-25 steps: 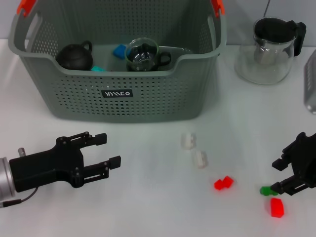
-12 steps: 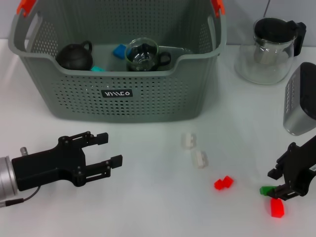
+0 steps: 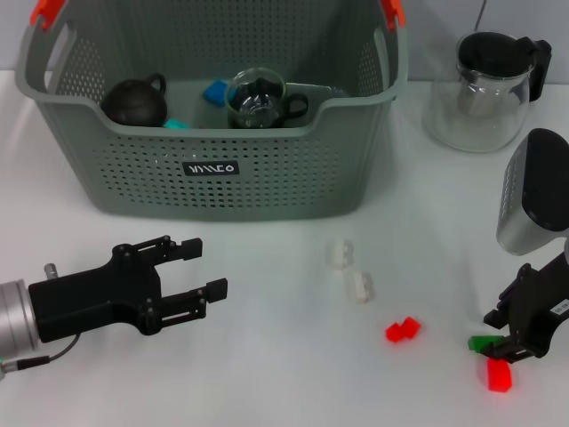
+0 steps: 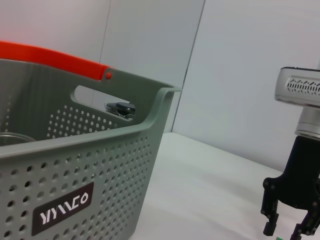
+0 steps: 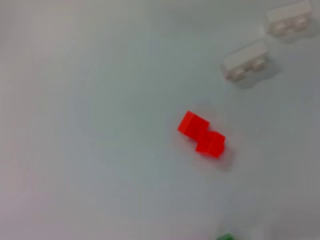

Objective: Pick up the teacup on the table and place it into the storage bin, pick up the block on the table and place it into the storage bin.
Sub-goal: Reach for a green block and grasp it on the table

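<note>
One green block (image 3: 481, 342) half hidden by right gripper (image 3: 508, 336).

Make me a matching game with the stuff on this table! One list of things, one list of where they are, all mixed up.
Things:
1. black teapot
2. glass jug
3. green block
4. two white blocks

Places:
A. on the table in front of the storage bin, toward its right end
B. inside the storage bin, at its left end
C. at the fingertips of the right hand
D. on the table to the right of the storage bin

Pairs: 1-B, 2-D, 3-C, 4-A
</note>
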Motion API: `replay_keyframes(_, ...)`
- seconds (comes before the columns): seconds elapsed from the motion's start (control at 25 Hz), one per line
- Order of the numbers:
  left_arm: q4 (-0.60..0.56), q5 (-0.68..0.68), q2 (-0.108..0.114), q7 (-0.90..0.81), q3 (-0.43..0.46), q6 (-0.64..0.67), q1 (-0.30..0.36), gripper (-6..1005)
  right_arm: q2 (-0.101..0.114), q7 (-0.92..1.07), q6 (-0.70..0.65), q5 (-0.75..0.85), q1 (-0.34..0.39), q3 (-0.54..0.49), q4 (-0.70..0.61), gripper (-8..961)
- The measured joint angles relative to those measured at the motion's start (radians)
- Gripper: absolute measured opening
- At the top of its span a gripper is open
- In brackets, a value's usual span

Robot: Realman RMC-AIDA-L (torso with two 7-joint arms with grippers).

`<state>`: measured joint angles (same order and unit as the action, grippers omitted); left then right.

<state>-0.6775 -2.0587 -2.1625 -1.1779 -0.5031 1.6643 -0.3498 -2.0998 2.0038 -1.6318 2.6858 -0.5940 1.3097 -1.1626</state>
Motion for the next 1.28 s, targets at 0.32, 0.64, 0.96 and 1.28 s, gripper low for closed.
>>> replay_keyframes(0.32,0.006,0.0,0.001,0.001,0.0,-0.008,0.0,723,0.0,0.0,0.027,-0.001,-0.005,0.014,0.033,431)
replay_keyframes(0.64,0.006,0.0,0.001,0.001,0.0,-0.01,0.0,723,0.0,0.019,0.057,0.002,-0.004,0.016,0.034,432)
replay_keyframes(0.96,0.006,0.0,0.001,0.002,0.0,-0.011,0.0,723,0.0,0.024,0.049,-0.002,-0.003,0.027,0.035,431)
replay_keyframes(1.28,0.006,0.0,0.001,0.003,0.0,-0.013,0.002,723,0.0,0.024,0.056,-0.003,-0.006,0.046,0.057,431)
